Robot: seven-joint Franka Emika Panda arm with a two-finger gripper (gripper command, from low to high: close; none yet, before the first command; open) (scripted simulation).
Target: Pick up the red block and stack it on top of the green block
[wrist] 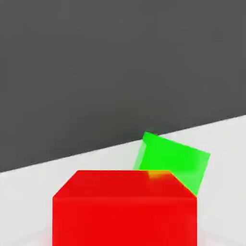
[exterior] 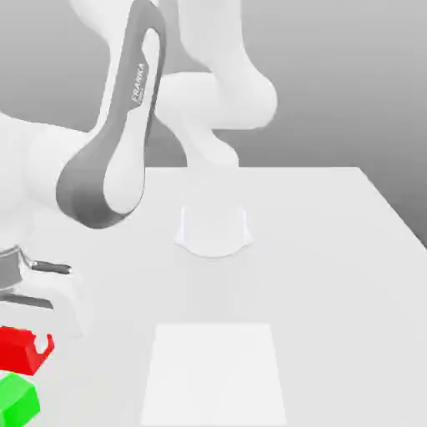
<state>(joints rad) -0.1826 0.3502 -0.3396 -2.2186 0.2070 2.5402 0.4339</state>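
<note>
Pincer point(exterior: 32, 344) closed snugly on bright red plain cube point(exterior: 17, 352), lower left of exterior view, probably to keep it steady for stacking; bright green plain cube point(exterior: 17, 403), bottom-left corner, awaits as base.

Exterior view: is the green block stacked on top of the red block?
No, the green block shows below the red block there, not on top of it.

In the hand view, one block point(wrist: 125, 221) is before the other block point(wrist: 175, 161).
</note>
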